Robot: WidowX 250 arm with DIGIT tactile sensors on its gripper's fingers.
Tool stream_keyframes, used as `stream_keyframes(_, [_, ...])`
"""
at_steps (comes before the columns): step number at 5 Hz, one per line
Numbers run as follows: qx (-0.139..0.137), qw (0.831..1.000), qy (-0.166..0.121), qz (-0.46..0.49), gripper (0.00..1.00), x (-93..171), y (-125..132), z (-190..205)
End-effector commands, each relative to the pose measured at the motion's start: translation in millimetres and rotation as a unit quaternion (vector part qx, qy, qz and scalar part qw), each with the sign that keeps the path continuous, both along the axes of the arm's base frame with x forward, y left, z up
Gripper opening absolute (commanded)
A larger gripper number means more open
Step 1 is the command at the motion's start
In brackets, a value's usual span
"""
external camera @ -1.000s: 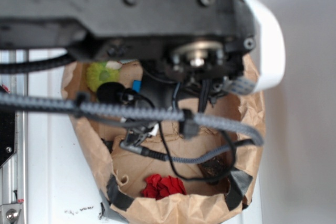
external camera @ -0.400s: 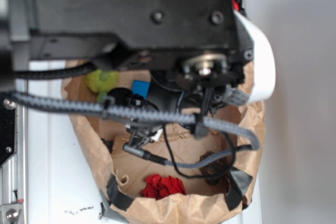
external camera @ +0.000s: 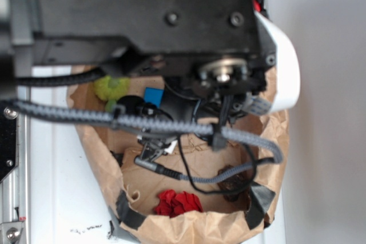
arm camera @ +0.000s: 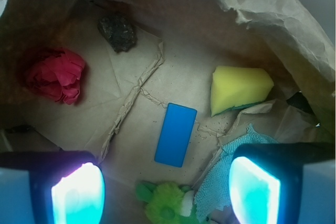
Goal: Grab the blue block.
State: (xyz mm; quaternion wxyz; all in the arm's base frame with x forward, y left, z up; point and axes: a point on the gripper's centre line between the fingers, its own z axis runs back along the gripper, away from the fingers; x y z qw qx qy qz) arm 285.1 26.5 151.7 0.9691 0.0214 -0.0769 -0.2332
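1. In the wrist view the two fingers (arm camera: 77,191) sit at the bottom corners, glowing cyan, spread wide apart with nothing between them. The gripper (arm camera: 165,190) hangs above the floor of a brown paper bag (arm camera: 252,3).
2. Nearest, at the bottom edge between the fingers, lies a green fuzzy toy (arm camera: 165,205); a teal cloth (arm camera: 223,174) is just beside it to the right.
3. The blue block (arm camera: 176,134) lies flat on the bag floor, just beyond the toy and roughly midway between the fingers, its long side running nearly away from the camera with a slight tilt. It touches nothing.
4. Right of and beyond the block is a yellow sponge (arm camera: 239,88), near but apart.
5. Further left a red crumpled thing (arm camera: 55,74) rests by the bag wall; beyond it is a dark lump (arm camera: 117,31), perhaps a rock.
6. In the exterior view the black arm (external camera: 143,15) and grey cables (external camera: 143,123) hide most of the bag; only a corner of the block (external camera: 152,96) shows.
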Motion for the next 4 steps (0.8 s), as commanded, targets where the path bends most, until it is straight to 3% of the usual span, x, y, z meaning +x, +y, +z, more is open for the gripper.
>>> stream_keyframes(1, [0.029,0.999,-0.028,0.002,1.0,13,-4,-19])
stream_keyframes(2, [0.039,0.999,-0.021,0.001,1.0,17,-8,-32])
stream_keyframes(3, [0.035,0.999,0.02,0.011,1.0,20,-13,-40])
stream_keyframes(4, [0.029,0.995,0.082,0.041,1.0,25,-17,-43])
